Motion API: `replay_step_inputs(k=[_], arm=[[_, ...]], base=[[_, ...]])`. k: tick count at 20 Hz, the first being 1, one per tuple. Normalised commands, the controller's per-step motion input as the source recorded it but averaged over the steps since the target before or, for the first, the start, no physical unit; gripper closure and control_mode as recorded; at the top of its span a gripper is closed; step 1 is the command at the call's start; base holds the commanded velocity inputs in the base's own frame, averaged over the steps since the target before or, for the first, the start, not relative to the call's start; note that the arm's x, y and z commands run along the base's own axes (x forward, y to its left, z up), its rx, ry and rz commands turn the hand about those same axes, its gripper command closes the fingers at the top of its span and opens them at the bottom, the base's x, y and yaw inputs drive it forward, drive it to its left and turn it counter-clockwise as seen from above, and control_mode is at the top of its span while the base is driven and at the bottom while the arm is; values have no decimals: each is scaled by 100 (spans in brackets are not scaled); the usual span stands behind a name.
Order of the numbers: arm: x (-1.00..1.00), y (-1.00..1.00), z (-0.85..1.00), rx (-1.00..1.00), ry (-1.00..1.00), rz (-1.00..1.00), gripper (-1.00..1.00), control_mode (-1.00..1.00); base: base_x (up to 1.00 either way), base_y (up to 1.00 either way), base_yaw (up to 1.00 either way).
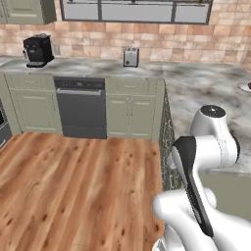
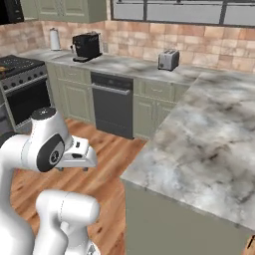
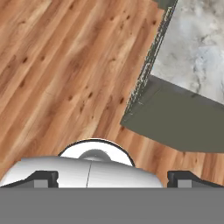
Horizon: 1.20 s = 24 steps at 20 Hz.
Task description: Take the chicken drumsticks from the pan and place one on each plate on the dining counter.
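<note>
My gripper (image 3: 113,179) hangs open over the wooden floor, its two dark fingertips (image 3: 43,178) far apart with nothing between them. In the right base view the hand (image 2: 73,168) points down beside the arm, left of the dining counter (image 2: 209,139). The counter's marble top (image 1: 211,93) stretches away on the right, and its near corner (image 3: 197,43) lies ahead of the hand. A sliver of a pale rimmed plate (image 1: 245,87) shows at the counter's far right edge. The pan and the chicken drumsticks are only partly in view, on the stove at the far left.
A black stove (image 2: 22,74) stands at the far left. Along the wall worktop stand a coffee machine (image 1: 38,50) and a toaster (image 1: 130,57), with a dishwasher (image 1: 81,108) below. Open wooden floor (image 1: 73,186) lies left of the arm.
</note>
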Motion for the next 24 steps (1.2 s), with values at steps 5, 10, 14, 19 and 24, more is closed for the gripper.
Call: replay_step_inputs(k=[5, 10, 14, 19, 24], arm=[[0, 0, 0, 0, 0, 0, -100, 100], [0, 0, 0, 0, 0, 0, -100, 100], [0, 0, 0, 0, 0, 0, -100, 100], [0, 0, 0, 0, 0, 0, -100, 100], [0, 0, 0, 0, 0, 0, -100, 100]], base=[[44, 100, -22], [65, 100, -4], [96, 99, 0], [100, 84, 3], [100, 47, 9]])
